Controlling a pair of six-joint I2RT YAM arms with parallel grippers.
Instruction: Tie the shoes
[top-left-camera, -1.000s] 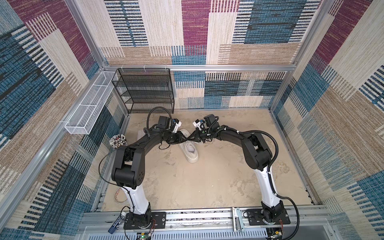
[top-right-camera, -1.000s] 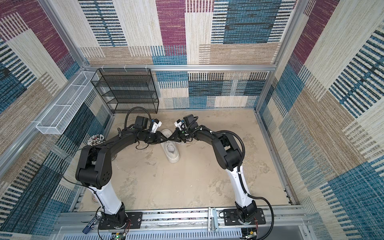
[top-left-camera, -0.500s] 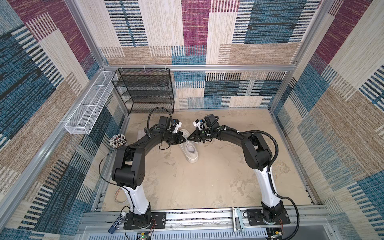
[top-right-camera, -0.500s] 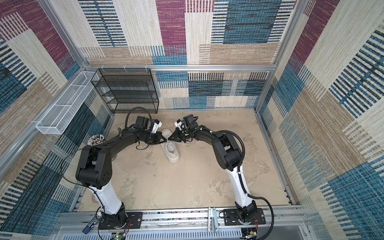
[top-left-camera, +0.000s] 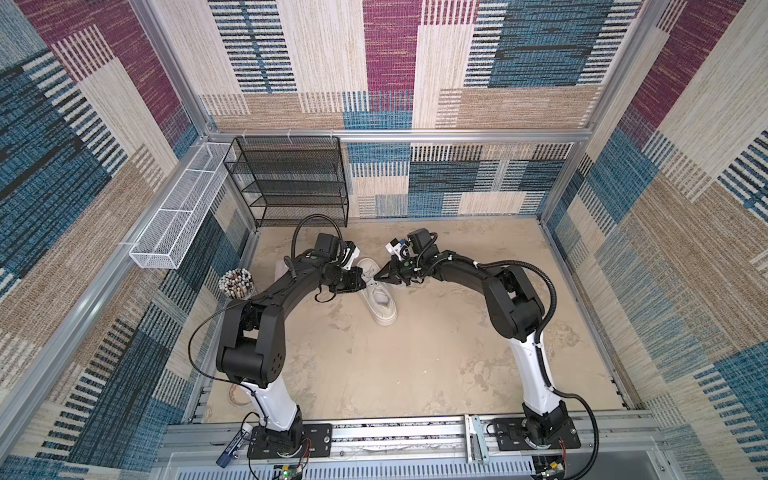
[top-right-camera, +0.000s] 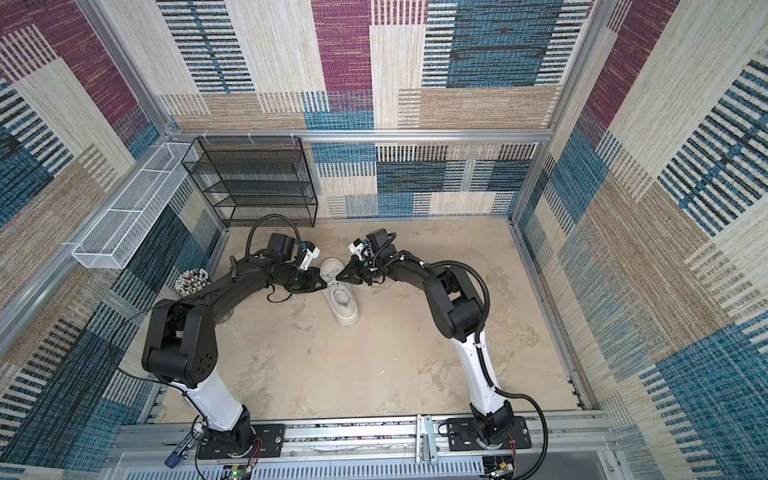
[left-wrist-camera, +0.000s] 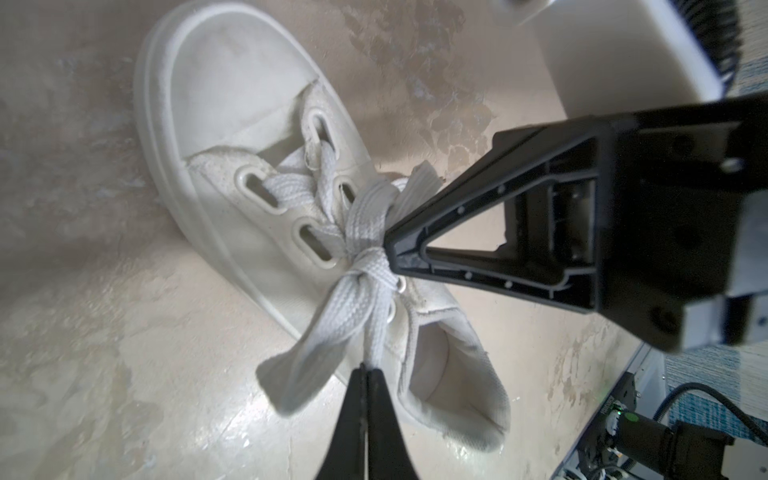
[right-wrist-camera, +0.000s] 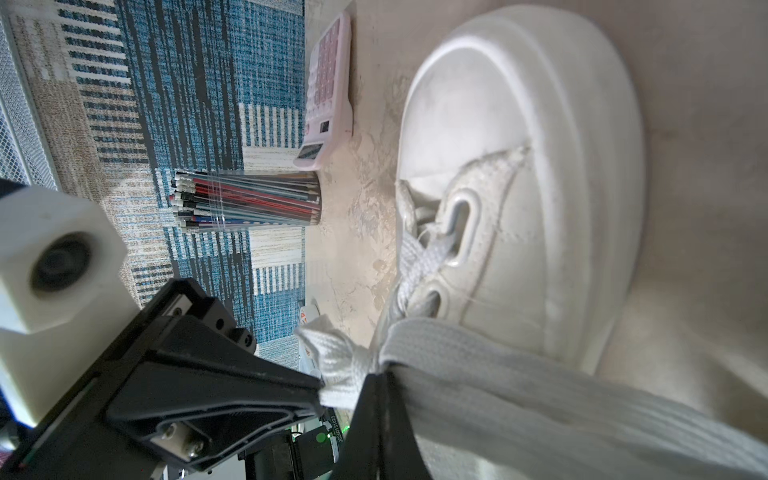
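Left tool (left-wrist-camera: 365, 369) and right tool (right-wrist-camera: 376, 378) are each clamping lace (left-wrist-camera: 353, 299); shoe (top-left-camera: 382, 305) knot is showing too small in both top views.

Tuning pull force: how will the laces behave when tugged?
The laces look flat and floppy: the free loop droops, so slack likely sags. Woven ribbing probably holds well in the shut left gripper. The shoe sits on a wide flat sole; tugging may slide it.

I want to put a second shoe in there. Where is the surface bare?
Bare surface: the wide patch between the sneaker and the front rail, and the strip between the right arm and right wall. Crowded: the left back corner with black rack, pencil cup and calculator, and the laces, gripped by left gripper and right gripper.
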